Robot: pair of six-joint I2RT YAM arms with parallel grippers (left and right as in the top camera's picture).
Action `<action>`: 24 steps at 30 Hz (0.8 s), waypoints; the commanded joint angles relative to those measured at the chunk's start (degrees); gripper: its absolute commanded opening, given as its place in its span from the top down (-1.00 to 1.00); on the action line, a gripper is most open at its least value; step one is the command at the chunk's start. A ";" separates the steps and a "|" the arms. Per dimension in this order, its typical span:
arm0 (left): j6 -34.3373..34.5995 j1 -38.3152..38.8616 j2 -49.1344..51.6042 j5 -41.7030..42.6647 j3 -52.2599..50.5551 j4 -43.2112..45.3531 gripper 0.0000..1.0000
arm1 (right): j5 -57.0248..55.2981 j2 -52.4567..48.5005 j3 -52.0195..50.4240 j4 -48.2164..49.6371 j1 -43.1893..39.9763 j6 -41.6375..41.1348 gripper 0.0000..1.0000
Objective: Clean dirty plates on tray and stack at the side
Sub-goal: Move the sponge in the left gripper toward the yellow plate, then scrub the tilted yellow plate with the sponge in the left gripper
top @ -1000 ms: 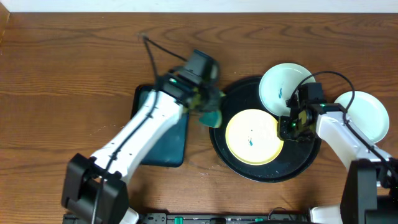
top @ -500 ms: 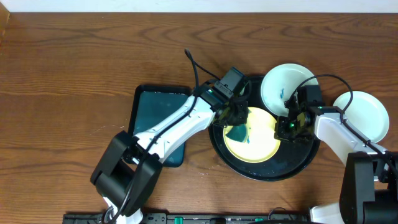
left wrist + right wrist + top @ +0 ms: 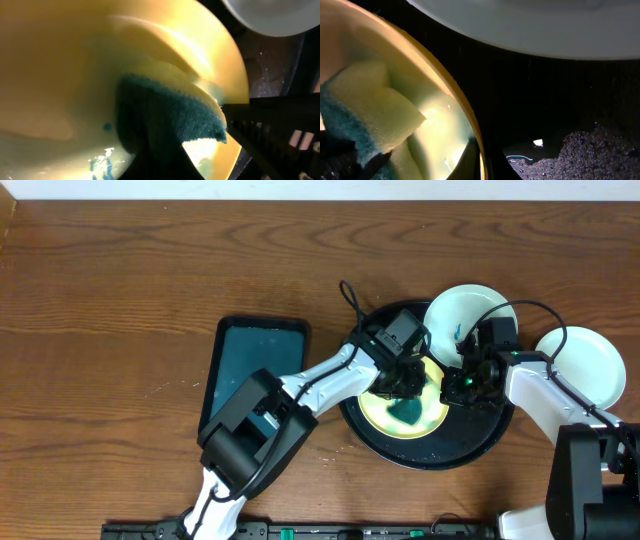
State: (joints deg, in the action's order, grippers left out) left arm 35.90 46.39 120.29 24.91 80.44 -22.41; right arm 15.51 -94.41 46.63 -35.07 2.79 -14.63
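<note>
The pale yellow plate (image 3: 377, 411) lies on the round black tray (image 3: 440, 450). My left gripper (image 3: 405, 398) is shut on the yellow-green sponge (image 3: 170, 112) and presses it onto the yellow plate (image 3: 55, 70), next to a blue-green smear (image 3: 100, 162). My right gripper (image 3: 458, 387) is shut on the yellow plate's right rim (image 3: 470, 130). A white plate with a blue-green smear (image 3: 460, 315) sits at the tray's far right edge. Another white plate (image 3: 590, 365) lies on the tabletop right of the tray.
A rectangular dark teal tray (image 3: 250, 370) lies left of the black tray, partly under my left arm. Brown wood tabletop (image 3: 120, 300) stretches to the left and far side. A black cable loops over the right white plate.
My left gripper has carried the sponge from beside the teal tray rightward onto the yellow plate. My right gripper has stayed at the plate's right rim.
</note>
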 commanded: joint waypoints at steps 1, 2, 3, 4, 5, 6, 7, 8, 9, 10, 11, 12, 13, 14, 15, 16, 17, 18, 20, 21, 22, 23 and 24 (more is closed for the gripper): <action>-2.62 -0.02 5.68 -16.26 -1.18 -6.32 0.85 | -3.65 -2.64 -2.54 -0.50 0.31 -0.98 0.97; -2.62 -0.02 5.62 -20.44 -1.16 -8.26 0.85 | -3.67 -2.64 -2.54 -0.50 0.31 -0.94 0.97; -2.60 -0.02 5.49 -25.31 -0.96 -10.67 0.85 | -3.67 -2.64 -2.54 -0.50 0.31 -0.66 0.97; -2.60 -0.02 5.46 -29.42 -0.63 -12.74 0.85 | -3.72 -2.64 -2.54 -0.48 0.31 -0.52 0.97; -2.58 -0.02 5.44 -33.35 -0.24 -14.71 0.85 | -3.72 -2.64 -2.54 -0.48 0.31 -0.52 0.97; -2.58 -0.02 5.44 -37.03 0.13 -16.44 0.85 | -3.72 -2.64 -2.54 -0.50 0.31 -0.55 0.97; -2.60 -0.02 5.44 -40.26 0.46 -17.88 0.85 | -3.91 -2.64 -2.54 -0.50 0.26 -0.55 0.97; -2.62 -0.02 5.44 -43.74 0.81 -19.37 0.85 | -4.44 -2.64 -2.54 -0.50 0.26 -0.55 0.97; -2.64 -0.02 5.44 -46.01 1.03 -20.35 0.85 | -4.90 -2.64 -2.54 -0.50 0.26 -0.52 0.97; -2.64 -0.02 5.44 -48.72 1.14 -21.27 0.85 | -5.18 -2.64 -2.54 -0.57 0.28 -0.50 0.98; -2.64 -0.02 5.44 -51.21 1.18 -21.92 0.85 | -5.16 -2.64 -2.56 -0.70 0.28 -0.39 0.97; -2.69 -0.02 5.44 -51.74 1.18 -21.97 0.85 | -5.18 -2.64 -2.56 -0.70 0.28 -0.26 0.97; -2.86 -0.02 5.44 -51.89 1.18 -21.88 0.85 | -5.16 -2.64 -2.56 -0.72 0.26 0.13 0.97; -2.84 -0.02 5.44 -51.80 1.18 -21.66 0.85 | -5.20 -2.64 -2.56 -0.72 0.26 0.22 0.97; -2.78 -0.02 5.44 -50.88 1.18 -21.16 0.85 | -5.18 -2.64 -2.56 -0.74 0.28 0.42 0.97; -2.62 -0.02 5.44 -49.16 1.18 -20.48 0.85 | -5.18 -2.64 -2.56 -0.74 0.31 0.55 0.97; -2.64 -0.02 5.44 -45.62 1.18 -19.30 0.85 | -5.18 -2.64 -2.56 -0.74 0.31 0.55 0.97; -2.64 -0.02 5.44 -40.85 1.18 -17.90 0.85 | -5.18 -2.64 -2.56 -0.74 0.31 0.55 0.98; -2.62 -0.02 5.46 -27.98 1.18 -14.40 0.85 | -5.20 -2.64 -2.56 -0.72 0.31 0.55 0.97; -2.60 -0.02 5.49 -20.26 1.14 -12.13 0.85 | -5.18 -2.64 -2.56 -0.72 0.31 0.55 0.97; -2.60 0.07 5.53 -12.79 1.05 -9.46 0.85 | -5.18 -2.64 -2.56 -0.72 0.31 0.55 0.98; -2.34 0.24 5.57 -7.41 1.05 -7.21 0.85 | -5.16 -2.64 -2.56 -0.74 0.31 0.55 0.97; -1.40 0.44 5.57 -3.39 1.05 -5.25 0.85 | -5.18 -2.64 -2.56 -0.76 0.31 0.55 0.98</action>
State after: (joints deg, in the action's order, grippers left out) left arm 34.06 47.24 120.40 1.61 83.88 -32.42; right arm 18.06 -94.61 46.33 -35.29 2.96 -14.59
